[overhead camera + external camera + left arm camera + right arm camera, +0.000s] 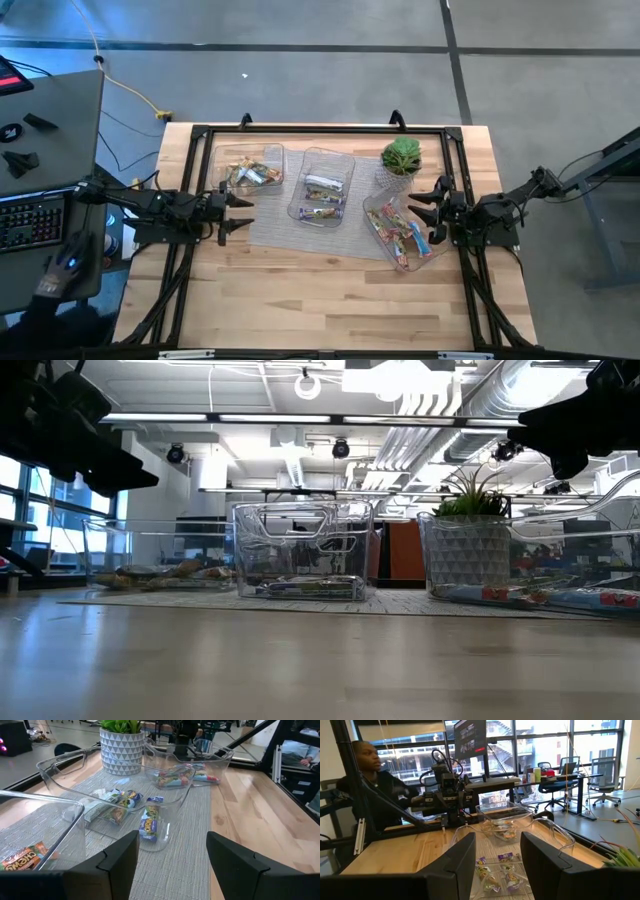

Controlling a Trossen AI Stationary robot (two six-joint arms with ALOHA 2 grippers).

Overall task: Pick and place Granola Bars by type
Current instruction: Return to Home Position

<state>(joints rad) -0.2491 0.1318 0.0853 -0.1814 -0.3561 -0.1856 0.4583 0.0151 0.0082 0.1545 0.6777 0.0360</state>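
Observation:
Three clear trays stand on a grey mat (300, 232). The left tray (252, 170) holds tan/orange bars (22, 856). The middle tray (322, 186) holds green, blue and purple bars (149, 819). The right tray (398, 228) holds several mixed bars (400, 236). My left gripper (243, 213) is open and empty, raised over the mat's left edge beside the left tray. My right gripper (424, 207) is open and empty, raised at the right tray's right side.
A green potted plant (400, 160) in a white patterned pot stands at the far side behind the right tray. A black frame (320, 128) runs round the table. Bare wood lies toward the near edge (330, 300). A person (367, 775) sits beyond the table's left side.

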